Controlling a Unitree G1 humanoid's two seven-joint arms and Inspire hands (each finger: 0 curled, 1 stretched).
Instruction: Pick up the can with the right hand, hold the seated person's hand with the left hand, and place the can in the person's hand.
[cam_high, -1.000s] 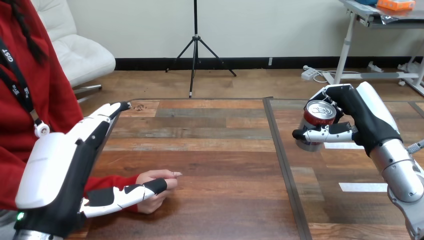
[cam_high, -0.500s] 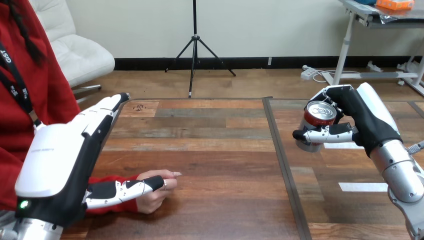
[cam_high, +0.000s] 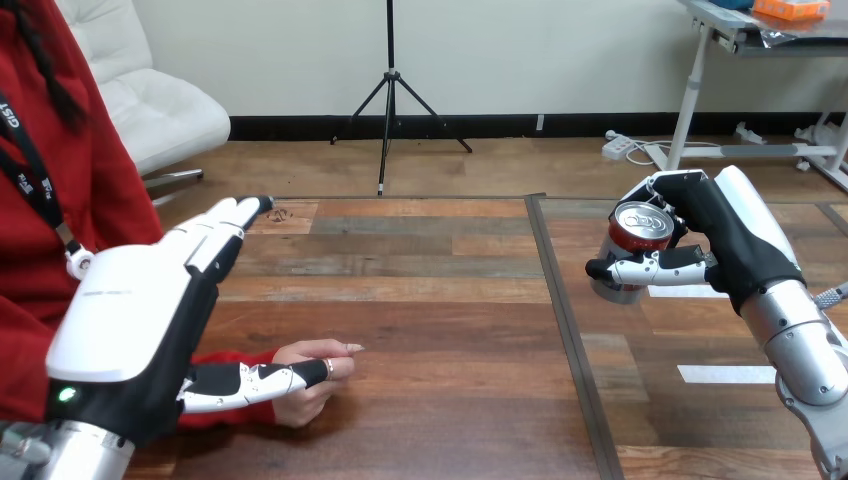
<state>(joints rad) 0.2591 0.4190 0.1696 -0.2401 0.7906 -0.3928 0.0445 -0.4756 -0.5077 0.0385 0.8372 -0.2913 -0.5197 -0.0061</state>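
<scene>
A red can (cam_high: 636, 243) with a silver top is held upright at the right, lifted off the table, with my right hand (cam_high: 720, 240) shut around it, thumb across its front. At the left my left hand (cam_high: 150, 310) hovers open, fingers straight and pointing away, thumb stretched toward the person's hand (cam_high: 310, 375). That hand rests on the table at the lower left, loosely curled, coming out of a red sleeve. My thumb lies over its near side; I cannot tell whether it touches.
A dark seam (cam_high: 565, 330) runs across the wooden table (cam_high: 420, 300) between the two hands. Strips of white tape (cam_high: 725, 374) lie on the table's right part under my right arm. The person sits at the left edge.
My left hand has dipped and turned slightly, its fingertips shifting a little right. The can, my right hand and the person's hand have stayed in place.
</scene>
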